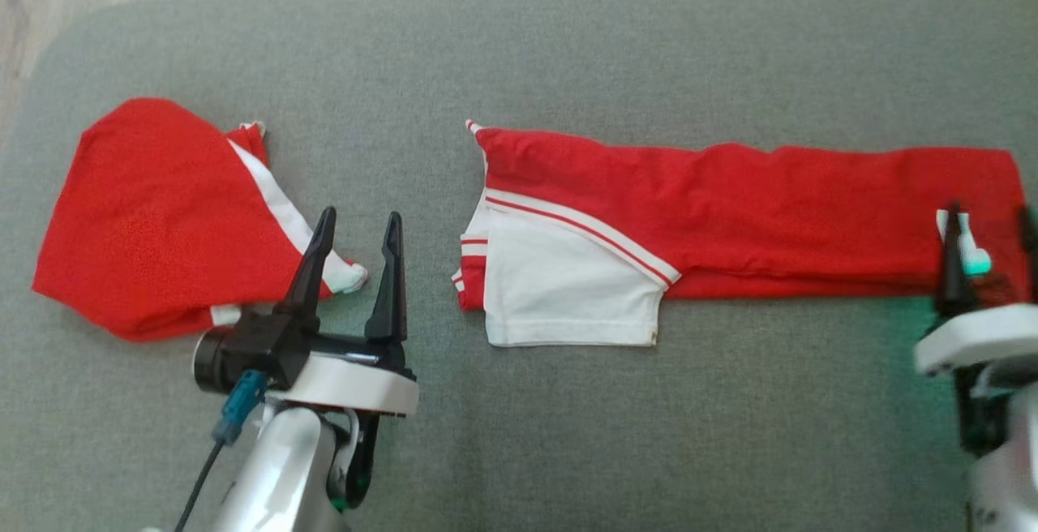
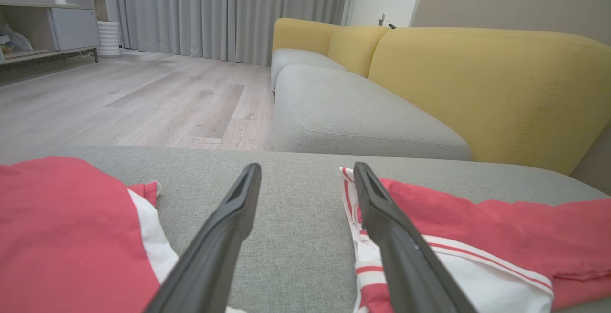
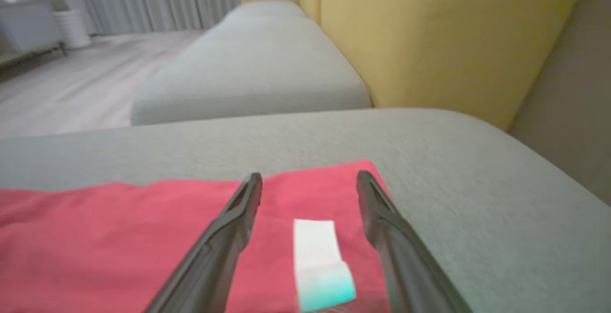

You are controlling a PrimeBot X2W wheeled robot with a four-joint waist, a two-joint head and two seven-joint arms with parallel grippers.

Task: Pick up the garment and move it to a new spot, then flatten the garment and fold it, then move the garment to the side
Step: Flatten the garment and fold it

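Looks roughly midway through, judging by the lay of the cloth. Finds the red jersey garment with white sleeve panel and striped trim (image 1: 730,191) lying flat on the grey woven upholstered cushion (image 1: 568,53), already narrowed into a long band (sides apparently turned in lengthwise), stretching from about the cushion's middle to its right edge. Suggests pick-up, relocation and flattening done, and a first fold too; leaves the crosswise folds and the final shift to the side.

Shows the left gripper (image 1: 361,216) with jaws spread wide and empty, hovering at the right edge of the cloth heap on the left, touching nothing. Shows the right gripper (image 1: 991,216) likewise spread and empty, poised over the band's far right end, fingers straddling a small white sewn-in label (image 3: 317,251); cannot tell whether the tips touch the cloth.

Also shows a second red-and-white cloth heap (image 1: 146,216) near the cushion's left edge, well apart from the band, loosely bunched; cannot say whether already dealt with or waiting its turn.
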